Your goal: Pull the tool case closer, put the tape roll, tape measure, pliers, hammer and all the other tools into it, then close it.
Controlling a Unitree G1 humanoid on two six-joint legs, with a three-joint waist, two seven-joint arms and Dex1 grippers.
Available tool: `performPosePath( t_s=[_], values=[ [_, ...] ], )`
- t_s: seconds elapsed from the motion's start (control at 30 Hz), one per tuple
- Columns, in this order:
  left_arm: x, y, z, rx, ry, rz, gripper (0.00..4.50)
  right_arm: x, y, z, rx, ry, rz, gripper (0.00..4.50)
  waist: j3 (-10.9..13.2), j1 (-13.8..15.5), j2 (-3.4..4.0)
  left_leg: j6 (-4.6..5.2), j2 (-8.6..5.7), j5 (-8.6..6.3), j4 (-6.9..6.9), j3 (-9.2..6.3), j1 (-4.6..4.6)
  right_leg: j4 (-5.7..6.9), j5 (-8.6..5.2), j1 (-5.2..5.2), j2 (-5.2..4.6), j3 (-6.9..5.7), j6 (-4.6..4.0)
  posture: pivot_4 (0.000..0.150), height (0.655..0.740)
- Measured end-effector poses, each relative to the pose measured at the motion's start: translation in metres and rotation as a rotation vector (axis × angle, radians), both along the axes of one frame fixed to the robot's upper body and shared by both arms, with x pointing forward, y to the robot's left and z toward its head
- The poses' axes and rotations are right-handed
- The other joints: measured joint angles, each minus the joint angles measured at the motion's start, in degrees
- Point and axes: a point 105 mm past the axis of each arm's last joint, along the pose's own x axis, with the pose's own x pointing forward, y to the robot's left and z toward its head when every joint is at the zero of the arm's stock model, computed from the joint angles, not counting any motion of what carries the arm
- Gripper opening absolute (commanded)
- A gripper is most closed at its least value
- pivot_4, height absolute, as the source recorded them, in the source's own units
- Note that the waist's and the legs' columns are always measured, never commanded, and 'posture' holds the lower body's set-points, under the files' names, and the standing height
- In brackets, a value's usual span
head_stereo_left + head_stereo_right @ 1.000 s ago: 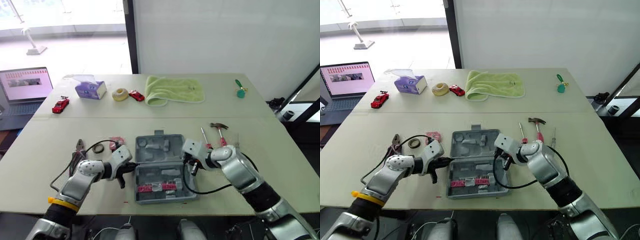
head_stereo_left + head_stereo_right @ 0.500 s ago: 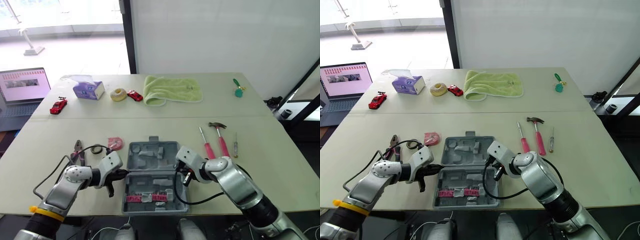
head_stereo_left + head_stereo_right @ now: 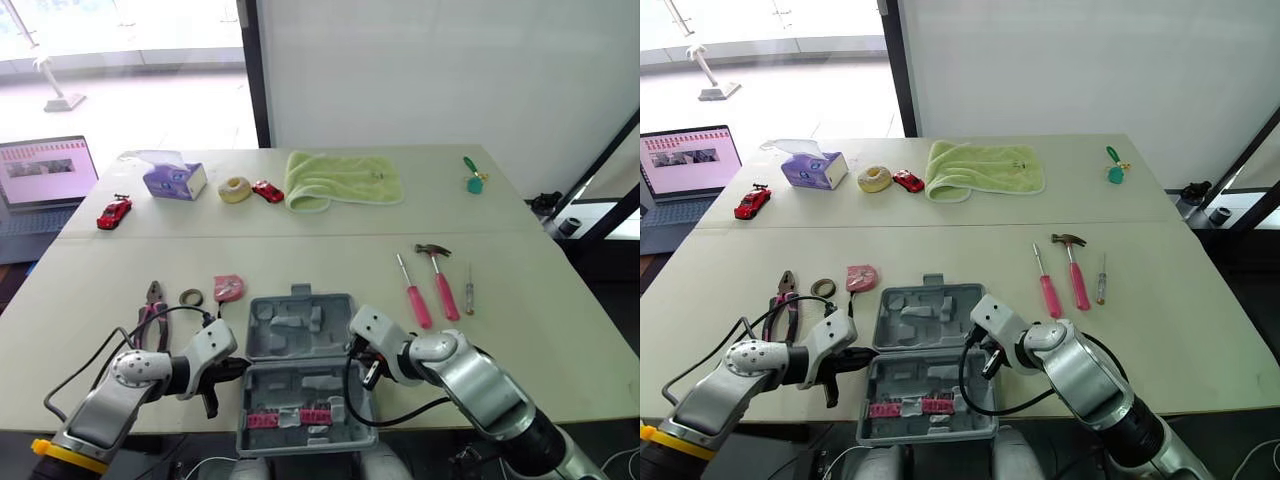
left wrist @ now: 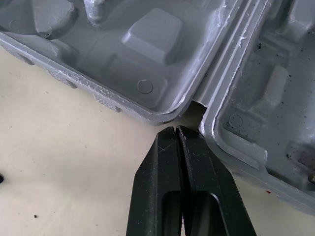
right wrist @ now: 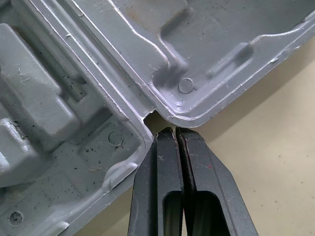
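Head views, tool case: the grey tool case (image 3: 300, 330) lies wide open and flat at the near edge of the table (image 3: 540, 350). It sits between the two arms, lid half farther off, base half nearer.
Head views, inside the case: mostly bare moulded recesses, plus a row of small pink pieces (image 3: 288, 418) seated in the base half.
Head views, left gripper: the left gripper (image 3: 238, 366) points at the case's left side, right about where the two halves join.
Head views, right gripper: the right gripper (image 3: 365, 368) is at the same hinge line on the right side.
Head views, tools on the left: pliers (image 3: 153, 300), a dark tape roll (image 3: 191, 297) and a pink tape measure (image 3: 228, 288) lie in a loose row beyond the left arm, all outside the case.
Head views, tools on the right: a pink-handled screwdriver (image 3: 412, 292), the hammer (image 3: 440, 275) and a small screwdriver (image 3: 469, 290) lie side by side, apart from the lid.
Head views, far side: green towel (image 3: 345, 180), tissue box (image 3: 173, 180) and a red toy car (image 3: 113, 211).
Left wrist, pincer: clenched. Both fingers (image 4: 162, 167) are pressed flat together with nothing between them. The tips sit at the notch between the two halves, and I can't tell if they're touching it or just short.
Left wrist, case: scuffed grey plastic, with the rims of both halves meeting at that notch.
Right wrist, pincer: same deal, fingers (image 5: 152, 167) squeezed together and holding nothing, tips right at the hinge notch.
Right wrist, case: speckled with dark grit in the recesses, bare table beside it.
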Motion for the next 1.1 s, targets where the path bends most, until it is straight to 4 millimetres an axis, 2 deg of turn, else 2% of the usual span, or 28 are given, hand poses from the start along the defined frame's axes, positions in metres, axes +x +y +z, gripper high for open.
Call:
performPosePath(
  t_s=[0.27, 0.73, 0.83, 0.97, 1.1],
  values=[
    [-0.008, 0.004, 0.0, -0.003, 0.018, 0.006, 0.08, 0.0, 0.001, -0.001, 0.004, 0.0, -0.007, 0.09, 0.01, 0.02, -0.01, 0.0, 0.0, 0.0, -0.01, 0.0, -0.02, 0.0, -0.01, -0.03, 0.0, 0.0, -0.02, 0.15, 0.74],
    [-0.005, 0.005, 0.001, 0.0, 0.013, 0.007, 0.08, -0.002, -0.006, -0.003, -0.015, 0.01, -0.019, 0.09, 0.01, 0.09, -0.02, 0.0, 0.0, 0.0, -0.01, 0.0, -0.07, 0.0, -0.02, -0.09, 0.0, 0.0, -0.03, 0.15, 0.74],
    [-0.002, 0.011, 0.003, 0.02, 0.013, 0.012, 0.08, 0.0, -0.024, -0.002, -0.041, 0.003, -0.026, 0.09, 0.03, 0.36, -0.06, 0.0, -0.01, 0.0, 0.01, 0.02, -0.1, -0.04, -0.03, -0.08, -0.04, 0.0, -0.05, 0.15, 0.74],
    [0.005, 0.044, 0.01, 0.065, 0.016, 0.091, 0.08, 0.013, -0.074, 0.015, -0.049, -0.06, -0.138, 0.09, 0.08, 0.62, -0.12, 0.0, 0.01, 0.0, -0.01, 0.04, -0.14, -0.12, -0.08, -0.14, -0.02, 0.01, -0.15, 0.15, 0.74],
    [0.015, 0.061, 0.031, 0.001, -0.028, 0.157, 0.08, 0.012, -0.082, 0.042, 0.07, -0.164, -0.085, 0.09, 0.1, 0.52, -0.12, 0.01, 0.04, 0.0, -0.09, 0.06, -0.17, -0.13, -0.04, -0.17, 0.01, 0.01, -0.03, 0.15, 0.74]
  ],
)
